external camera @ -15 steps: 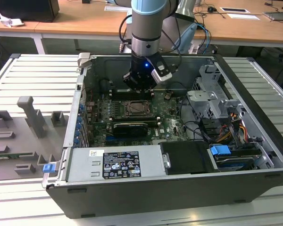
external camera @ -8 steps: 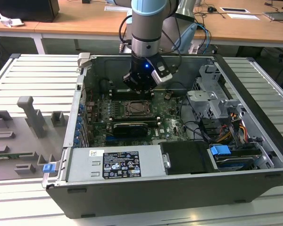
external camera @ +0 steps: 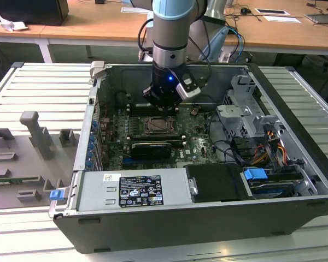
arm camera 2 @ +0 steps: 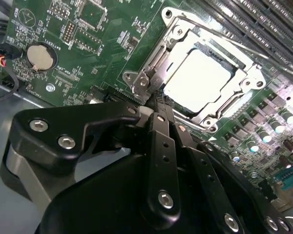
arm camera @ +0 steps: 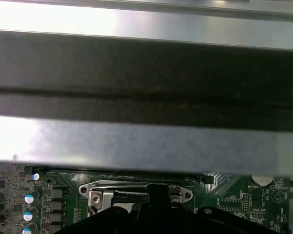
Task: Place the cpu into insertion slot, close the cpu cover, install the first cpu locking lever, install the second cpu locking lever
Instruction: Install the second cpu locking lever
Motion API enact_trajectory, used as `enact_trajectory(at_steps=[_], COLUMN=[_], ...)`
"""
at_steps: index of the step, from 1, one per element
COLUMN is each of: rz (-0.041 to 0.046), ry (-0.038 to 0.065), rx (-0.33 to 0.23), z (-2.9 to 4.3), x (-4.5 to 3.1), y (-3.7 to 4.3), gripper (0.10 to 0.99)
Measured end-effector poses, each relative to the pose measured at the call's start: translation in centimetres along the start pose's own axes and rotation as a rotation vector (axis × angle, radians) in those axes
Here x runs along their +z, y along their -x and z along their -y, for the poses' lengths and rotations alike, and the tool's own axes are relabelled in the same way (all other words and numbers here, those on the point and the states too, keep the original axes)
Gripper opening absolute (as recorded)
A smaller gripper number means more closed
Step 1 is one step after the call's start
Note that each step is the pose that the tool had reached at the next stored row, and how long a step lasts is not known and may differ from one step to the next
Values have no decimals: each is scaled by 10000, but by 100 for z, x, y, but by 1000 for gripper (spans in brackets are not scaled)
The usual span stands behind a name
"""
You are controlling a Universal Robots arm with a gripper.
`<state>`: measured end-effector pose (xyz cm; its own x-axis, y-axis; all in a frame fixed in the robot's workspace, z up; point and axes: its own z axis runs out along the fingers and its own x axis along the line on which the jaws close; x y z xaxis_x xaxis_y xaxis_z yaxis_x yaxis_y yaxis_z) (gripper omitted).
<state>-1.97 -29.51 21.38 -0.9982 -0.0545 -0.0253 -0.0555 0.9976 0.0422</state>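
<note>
The cpu (arm camera 2: 198, 80), a pale silvery square, lies in the insertion slot (external camera: 154, 126) on the green motherboard. The cpu cover (arm camera 2: 244, 83), a silvery frame with a square window, lies flat around the chip. My gripper (arm camera 2: 157, 99) is shut, its black fingers (arm camera 2: 158, 141) pressed together with nothing seen between them. The tips sit right at the socket's edge, beside a screwed corner bracket (arm camera 2: 140, 82). In the exterior view the gripper (external camera: 163, 109) hangs just behind the socket. The first wrist view has the socket frame (arm camera: 100, 187) with the gripper (arm camera: 156, 191) at it.
The open computer case (external camera: 295, 136) surrounds the board, with its back wall (arm camera: 146, 73) close behind the gripper. A black card (external camera: 150, 147) lies in front of the socket. Memory slots (arm camera 2: 254, 24), capacitors (arm camera 2: 278, 122) and a coin battery (arm camera 2: 41, 57) flank it. Drive bays and cables (external camera: 251, 142) are at the exterior view's right.
</note>
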Motion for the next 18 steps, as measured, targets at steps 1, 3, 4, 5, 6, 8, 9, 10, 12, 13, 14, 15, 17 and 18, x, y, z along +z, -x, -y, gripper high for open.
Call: enact_trajectory(at_steps=[1,3,4,5,6,8,9,10,12,13,14,15,17,18], rz=[0,0,0,-1,1,0,1,1,0,1,0,0,1,1], ry=[0,1,0,-1,0,0,0,1,0,1,0,-1,0,2], rx=[0,-1,-1,0,1,-1,-3,-1,0,0,-1,-2,-1,0], z=[19,45,51,65,65,63,68,88,188,221,259,294,377,417], x=[-1,-2,-2,-24,-66,-179,-212,-213,-218,-219,-221,-223,-226,-228], y=[-1,-2,-2,-3,-2,1,2,-1,-8,-10,-12,-14,-20,-22], gripper=[106,106,106,106,106,106,106,106,106,106,106,106,106,106])
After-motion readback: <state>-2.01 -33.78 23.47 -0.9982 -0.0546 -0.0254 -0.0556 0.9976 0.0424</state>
